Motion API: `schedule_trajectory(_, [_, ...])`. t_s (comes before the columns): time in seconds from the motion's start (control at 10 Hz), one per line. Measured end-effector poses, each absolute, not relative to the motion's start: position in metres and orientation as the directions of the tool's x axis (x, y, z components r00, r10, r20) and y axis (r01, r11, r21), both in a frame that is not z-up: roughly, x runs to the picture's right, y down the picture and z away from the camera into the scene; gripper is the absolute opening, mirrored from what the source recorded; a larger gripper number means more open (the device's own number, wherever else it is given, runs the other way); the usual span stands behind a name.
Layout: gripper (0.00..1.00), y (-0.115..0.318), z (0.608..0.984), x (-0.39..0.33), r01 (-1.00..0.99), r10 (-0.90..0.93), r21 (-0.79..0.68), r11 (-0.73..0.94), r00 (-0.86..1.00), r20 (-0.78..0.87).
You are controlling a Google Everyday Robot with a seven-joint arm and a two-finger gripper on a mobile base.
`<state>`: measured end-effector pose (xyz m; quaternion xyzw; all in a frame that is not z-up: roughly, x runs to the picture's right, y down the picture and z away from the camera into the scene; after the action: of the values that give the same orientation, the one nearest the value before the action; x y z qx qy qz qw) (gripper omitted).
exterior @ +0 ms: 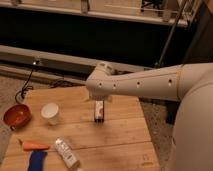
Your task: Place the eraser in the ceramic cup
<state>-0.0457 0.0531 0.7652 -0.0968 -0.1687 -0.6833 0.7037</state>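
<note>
The eraser (99, 111) is a small dark block with a white and reddish label, standing upright on the wooden table (125, 135) near its middle. My gripper (99, 102) hangs straight down from the white arm (145, 82) right over the eraser's top, mostly hidden by the arm's wrist. The ceramic cup (50, 113) is a small white cylinder standing upright to the left of the eraser, about a cup-and-a-half's width away from it.
An orange-red bowl (17, 116) sits at the table's left edge. A carrot-like orange object (34, 146), a blue object (36, 161) and a whitish bottle-like packet (66, 153) lie near the front left. A cable (27, 85) lies on the floor behind.
</note>
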Motion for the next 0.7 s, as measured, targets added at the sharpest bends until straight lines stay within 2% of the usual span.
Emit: schedule_trajectory(0.7, [0.80,0.0547,0.7680,-0.0409,0.997,-0.925,0.071,0.030,0.001,0.380])
